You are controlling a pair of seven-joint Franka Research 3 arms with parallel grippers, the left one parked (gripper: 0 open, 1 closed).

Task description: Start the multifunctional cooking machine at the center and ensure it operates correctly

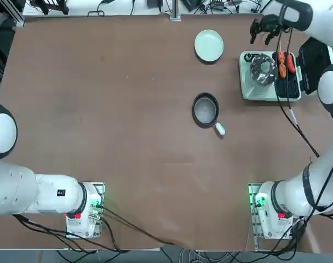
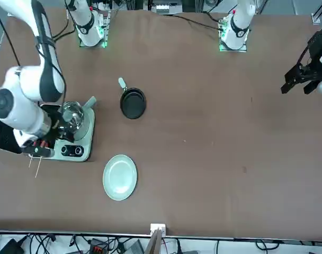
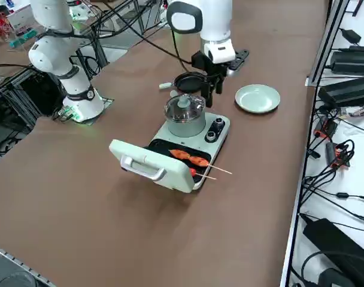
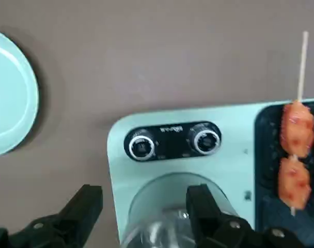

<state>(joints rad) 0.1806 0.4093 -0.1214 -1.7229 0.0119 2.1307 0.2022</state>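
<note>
a brown worktop (image 1: 101,109) carries one multifunctional cooking machine (image 3: 197,140) near its right edge, with two knobs (image 4: 172,140) and two sausage skewers (image 3: 191,159), one frying pan (image 1: 206,109) and one plate (image 1: 208,45). the right gripper (image 4: 146,199) hovers above the machine's knob end, fingers spread wide and holding nothing.

One mint-green cooking machine (image 1: 269,76) at approx. 2 o'clock on the table in the top view, w/ one glass-lidded steel pot (image 3: 184,109), one black grill plate (image 1: 287,85), one open hinged lid (image 3: 151,165). Two round knobs (image 4: 141,145) on its front panel. Two skewers (image 3: 193,159) on the grill, poss. a third, hard to tell. One black frying pan (image 1: 205,108) near centre. One pale green plate (image 1: 208,45) at 12 o'clock.
</note>
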